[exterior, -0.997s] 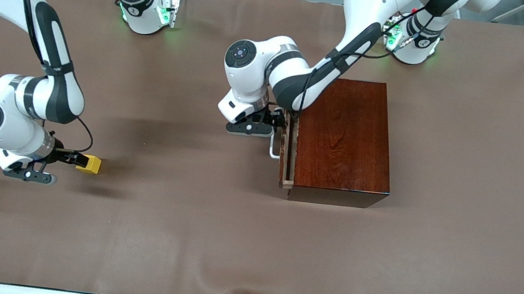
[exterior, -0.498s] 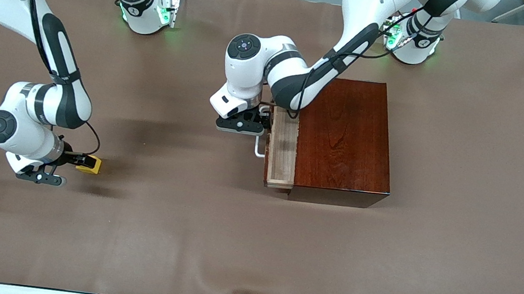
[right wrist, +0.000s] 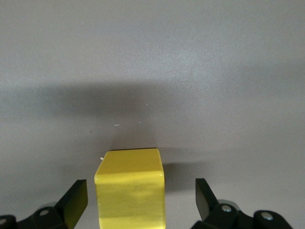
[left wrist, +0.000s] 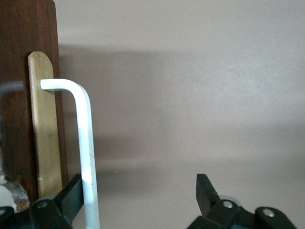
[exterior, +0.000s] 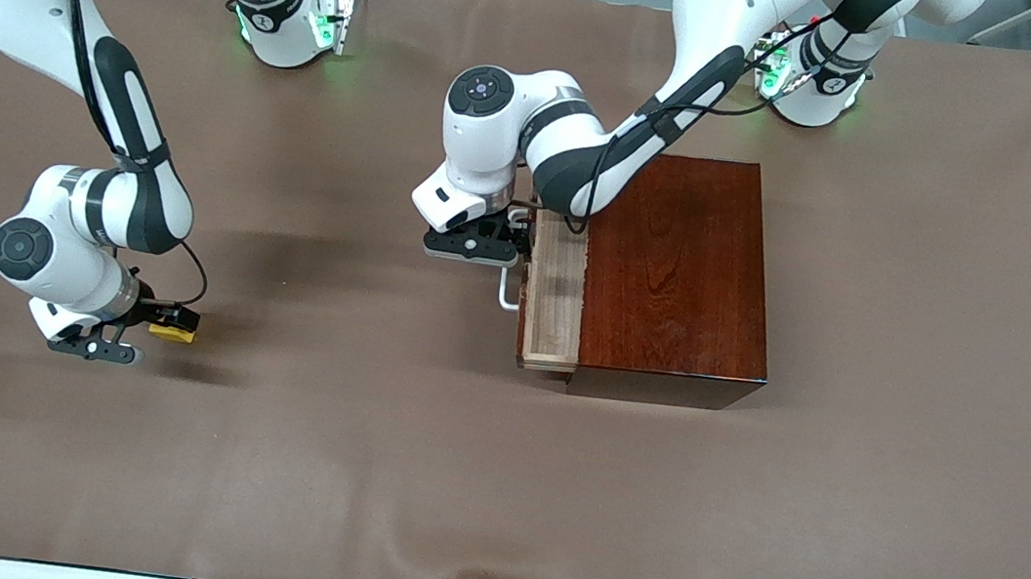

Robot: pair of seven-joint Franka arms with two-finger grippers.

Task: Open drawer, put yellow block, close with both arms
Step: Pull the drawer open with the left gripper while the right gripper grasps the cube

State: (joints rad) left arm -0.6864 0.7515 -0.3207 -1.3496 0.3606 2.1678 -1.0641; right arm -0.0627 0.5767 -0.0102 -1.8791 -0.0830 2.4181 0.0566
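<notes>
Front view shows the wooden box toward the left arm's end of the table, its drawer pulled partly out with the pale inside visible. The left gripper is in front of the drawer at the white loop handle; in the left wrist view its fingers stand apart, one beside the handle. The yellow block sits on the brown table cover, well apart from the box toward the right arm's end, between the spread fingers of the right gripper, not clamped
</notes>
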